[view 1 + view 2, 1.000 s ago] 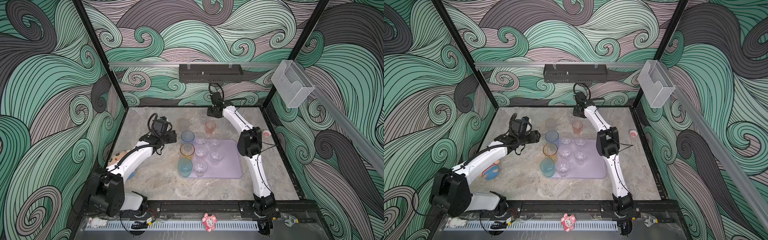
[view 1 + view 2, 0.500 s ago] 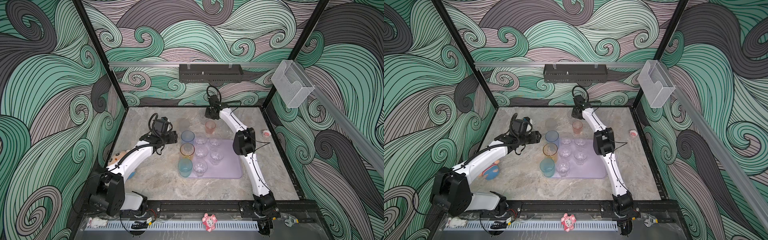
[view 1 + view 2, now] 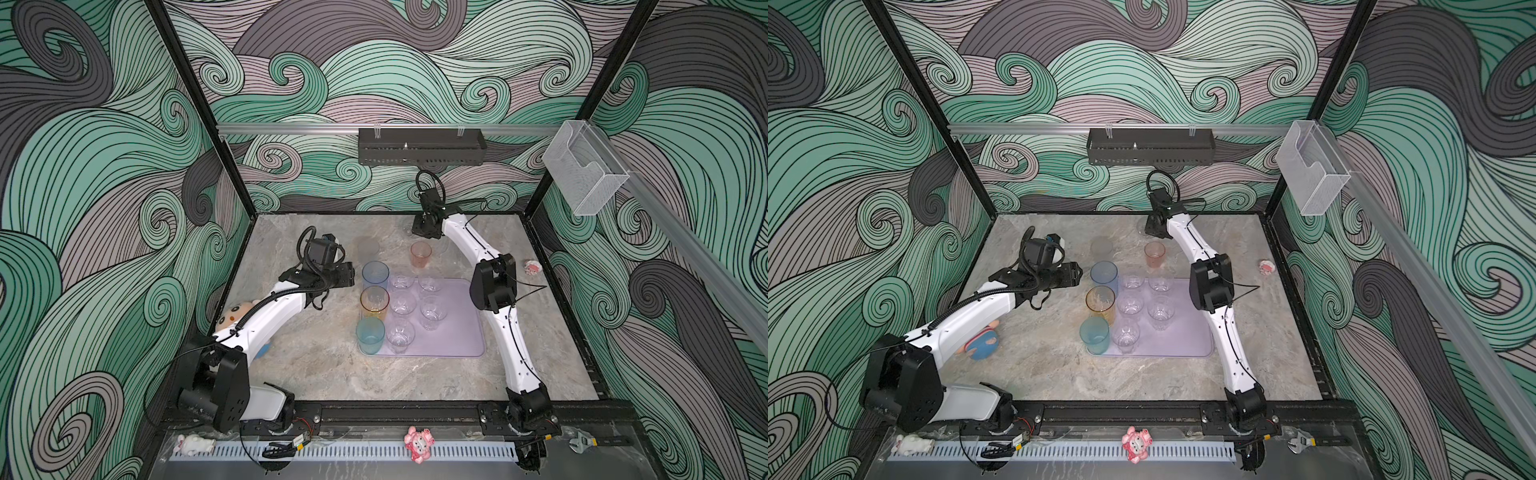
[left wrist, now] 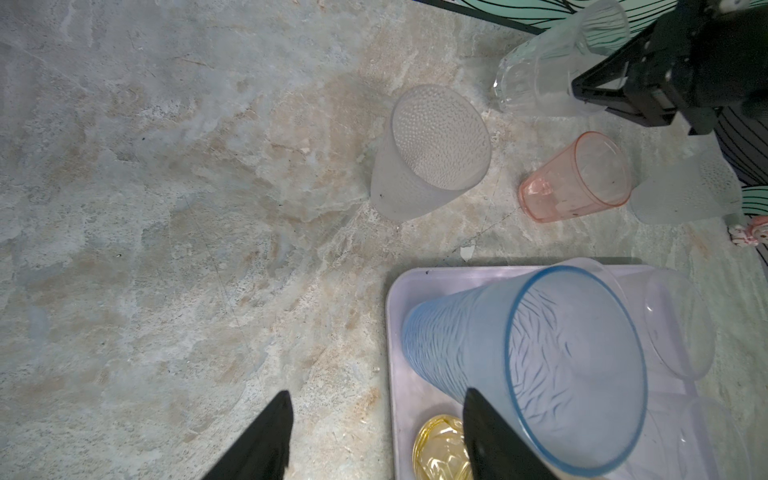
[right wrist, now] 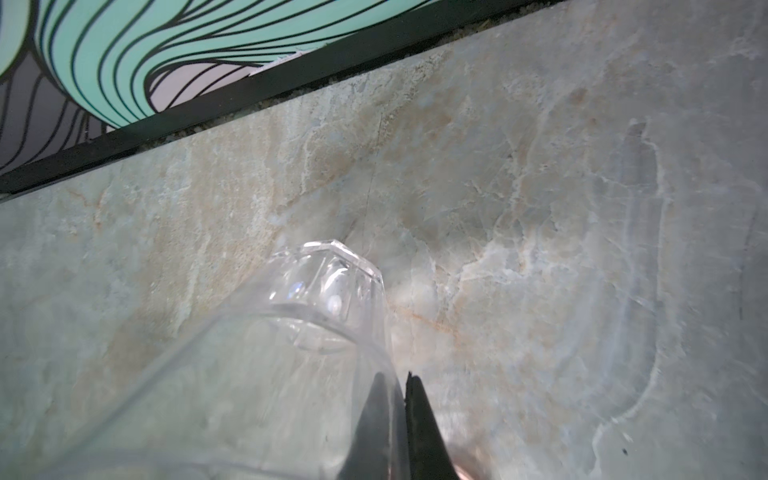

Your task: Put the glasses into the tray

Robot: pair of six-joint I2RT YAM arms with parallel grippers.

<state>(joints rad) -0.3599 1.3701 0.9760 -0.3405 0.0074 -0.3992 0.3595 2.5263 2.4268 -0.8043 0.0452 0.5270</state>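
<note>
Once the right gripper [image 5: 401, 380] had just closed on a clear glass [image 5: 324, 291] beyond the tray [image 3: 457, 345], lifting could begin — left gripper [image 4: 376, 395] hung open.

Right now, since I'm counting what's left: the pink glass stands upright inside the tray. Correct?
No. The pink glass stands upright on the table, just beyond the far edge of the tray, not inside it. Both top views show it.

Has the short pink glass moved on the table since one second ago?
No. The pink glass stands where it stood before, upright just beyond the far edge of the tray.
</note>
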